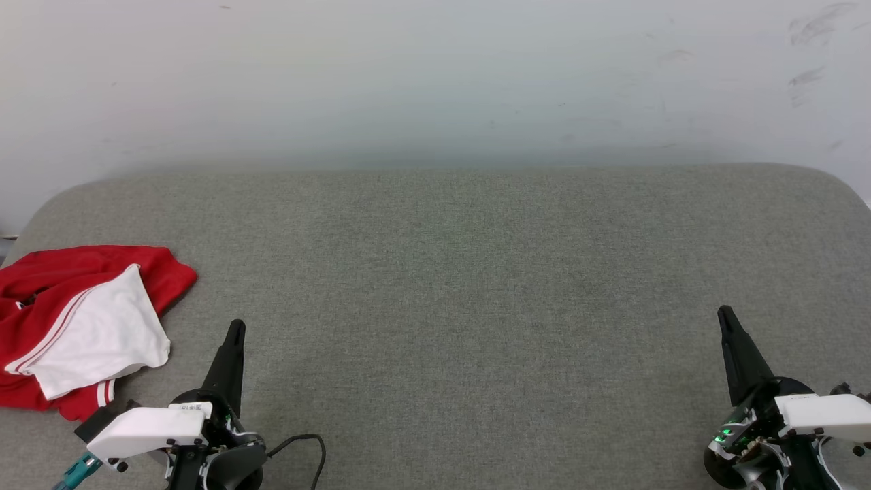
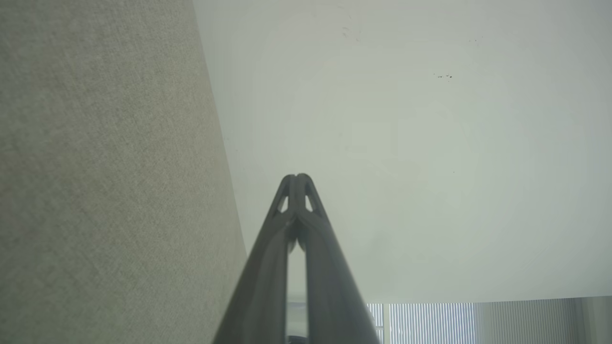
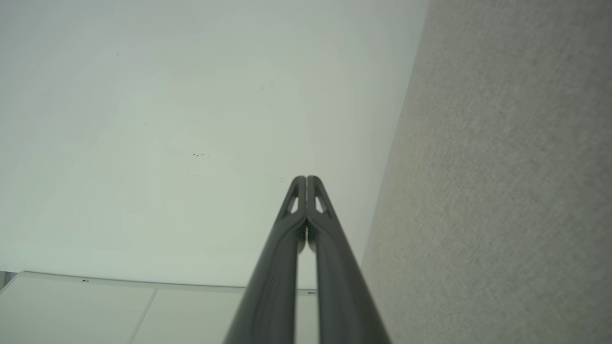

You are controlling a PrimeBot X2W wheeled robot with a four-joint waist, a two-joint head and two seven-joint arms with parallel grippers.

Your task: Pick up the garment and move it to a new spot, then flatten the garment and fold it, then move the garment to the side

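Two claws, both pressed together with nothing in them. The left claw sits at the lower left of the head view, its dark fingers closed into one point that leans a bit toward the far side. The right claw mirrors it at the lower right, also closed to a single tip. Both wrist views back this up: each pair of fingers meets at the tips with just a thin slit lower down, and nothing is caught between them.

The garment is bunched in a heap on the near left part of the worktop, running off the left edge of the head view. It's mostly bright red, with a white sleeve panel lying on top, and thin red-and-white striped trim runs along that panel's left edge and shows again at the heap's near edge. It's pretty rumpled, not flat at all. The left claw is near its right side but apart from it, with bare grey fabric showing between the two. The right claw is well apart from it, over on the other side of the worktop.

The worktop is covered in grey woven fabric with rounded far corners, and it backs onto a pale wall with a few scuff marks at the upper right. A black cable loops out beside the left wrist. Small green lights glow on the right wrist.
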